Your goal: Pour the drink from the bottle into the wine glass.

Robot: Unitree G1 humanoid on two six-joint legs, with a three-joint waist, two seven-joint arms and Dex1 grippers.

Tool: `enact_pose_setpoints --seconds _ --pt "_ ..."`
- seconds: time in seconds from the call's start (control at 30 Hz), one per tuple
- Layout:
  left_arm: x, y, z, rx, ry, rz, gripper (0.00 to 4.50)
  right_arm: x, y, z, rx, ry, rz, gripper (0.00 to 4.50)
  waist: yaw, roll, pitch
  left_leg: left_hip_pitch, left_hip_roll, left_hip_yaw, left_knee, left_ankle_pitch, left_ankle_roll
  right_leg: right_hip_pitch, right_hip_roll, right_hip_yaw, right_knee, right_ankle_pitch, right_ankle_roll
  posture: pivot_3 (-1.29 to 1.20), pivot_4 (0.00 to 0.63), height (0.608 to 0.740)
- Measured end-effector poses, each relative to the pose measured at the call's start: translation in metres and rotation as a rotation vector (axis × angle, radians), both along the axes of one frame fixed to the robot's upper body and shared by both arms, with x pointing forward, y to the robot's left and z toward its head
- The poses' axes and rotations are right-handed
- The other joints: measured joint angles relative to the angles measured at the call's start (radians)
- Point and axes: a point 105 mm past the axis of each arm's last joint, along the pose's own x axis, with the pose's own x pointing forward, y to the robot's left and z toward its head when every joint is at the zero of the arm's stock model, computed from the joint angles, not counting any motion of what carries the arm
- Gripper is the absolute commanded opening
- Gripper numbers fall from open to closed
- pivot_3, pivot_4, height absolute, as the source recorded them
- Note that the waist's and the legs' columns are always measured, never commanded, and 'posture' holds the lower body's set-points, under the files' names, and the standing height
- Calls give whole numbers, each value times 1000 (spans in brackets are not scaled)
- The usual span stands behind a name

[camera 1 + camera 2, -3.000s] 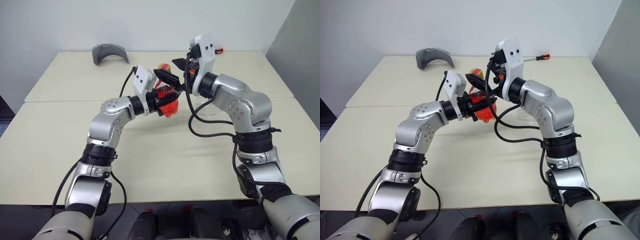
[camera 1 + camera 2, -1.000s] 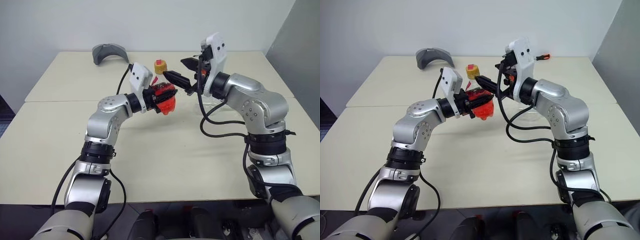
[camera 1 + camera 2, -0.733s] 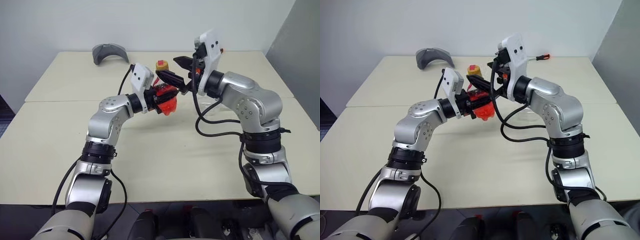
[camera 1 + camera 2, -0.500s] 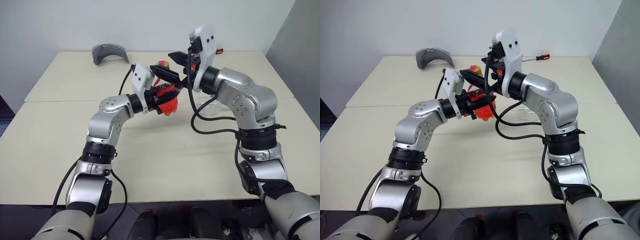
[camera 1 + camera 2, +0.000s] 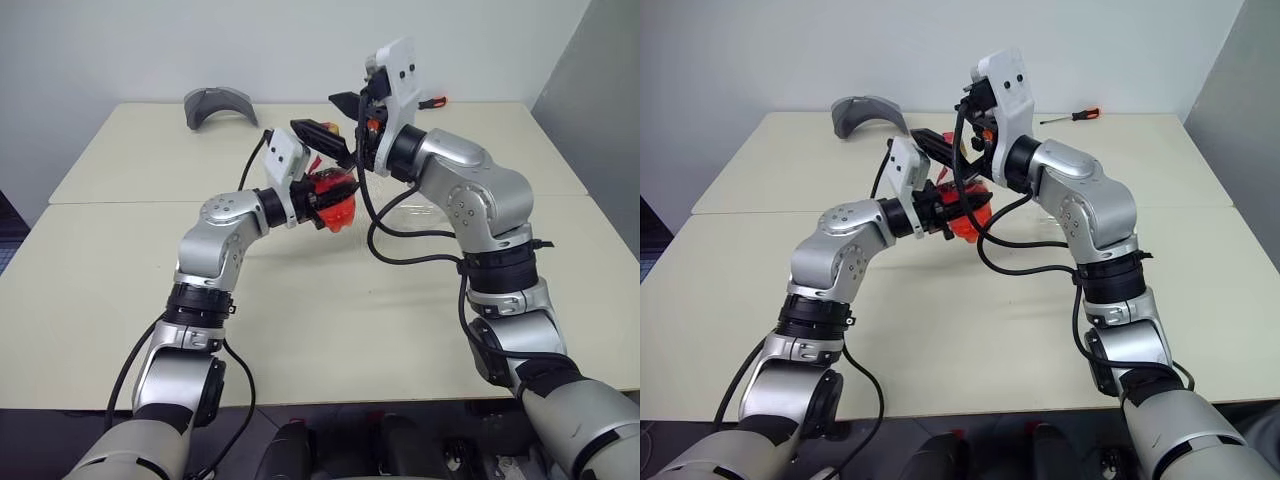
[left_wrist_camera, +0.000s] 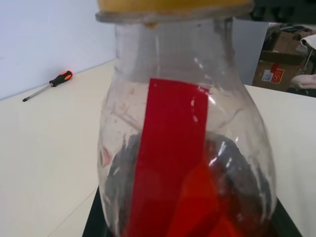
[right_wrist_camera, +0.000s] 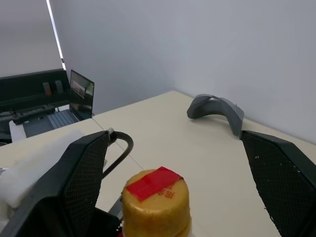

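My left gripper (image 5: 330, 190) is shut on the bottle (image 5: 337, 203) and holds it upright above the middle of the table. The drink (image 6: 207, 197) is red and fills the lower part of the clear body. A yellow cap with red tape (image 7: 155, 200) sits on the neck. My right gripper (image 7: 173, 138) is open, with one black finger (image 7: 74, 182) on each side of the cap and slightly above it, not touching. The wine glass (image 5: 418, 213) stands on the table behind my right forearm, mostly hidden.
A grey curved object (image 5: 218, 104) lies at the table's far left corner. A screwdriver with an orange handle (image 5: 1070, 116) lies near the far edge on the right. A seam (image 5: 110, 203) runs across the cream table. A laptop (image 7: 79, 94) sits beyond the table.
My right gripper swung in from the right of the bottle, leftward and a little upward, so its open fingers now flank the cap. The left gripper and bottle stayed still.
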Motion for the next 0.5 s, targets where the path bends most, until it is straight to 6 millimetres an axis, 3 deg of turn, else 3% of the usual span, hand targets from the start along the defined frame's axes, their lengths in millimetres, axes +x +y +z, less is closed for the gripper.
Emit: enact_pose_setpoints --seconds 0.2,0.5 --pt "0 0 0 -1 0 1 1273 2 -2 -3 -28 -1 -12 4500 0 0 0 0 0 0 0 0 0 0 0 0 0 0 0 0 150 740" --pt "0 -2 0 0 1 0 1273 0 -23 -4 -80 -8 -29 4500 1 0 0 0 0 0 0 0 0 0 0 0 0 0 0 0 150 740"
